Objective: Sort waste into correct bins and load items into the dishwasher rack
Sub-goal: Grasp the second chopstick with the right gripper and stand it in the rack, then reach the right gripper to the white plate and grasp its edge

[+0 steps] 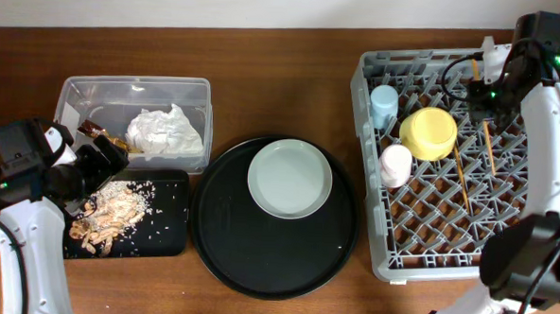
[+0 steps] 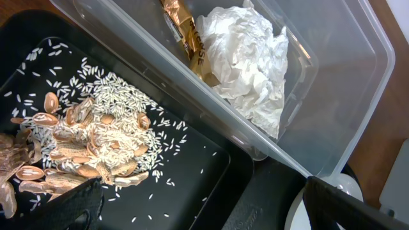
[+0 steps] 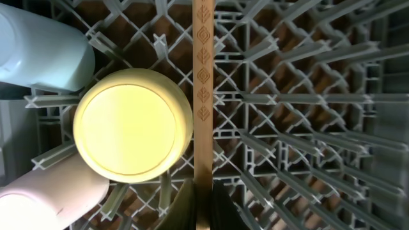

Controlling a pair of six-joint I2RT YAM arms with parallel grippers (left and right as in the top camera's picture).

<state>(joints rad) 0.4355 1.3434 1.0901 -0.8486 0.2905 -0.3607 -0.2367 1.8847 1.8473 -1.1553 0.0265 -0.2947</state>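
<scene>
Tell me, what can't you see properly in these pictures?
- Overhead: the right arm covers a corner of the grey pegged plastic rack.
- Left wrist: the crinkled brown-and-gold wrapper runs off the top edge.
- Right wrist: the small pink cup is cut off by the bottom-left corner.

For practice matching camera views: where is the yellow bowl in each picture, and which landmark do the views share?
Overhead: the yellow bowl sits at upper right, in the grey rack.
Left wrist: not in it.
Right wrist: left of centre.
Landmark: the blue cup beside the bowl, in the overhead and right wrist views.
</scene>
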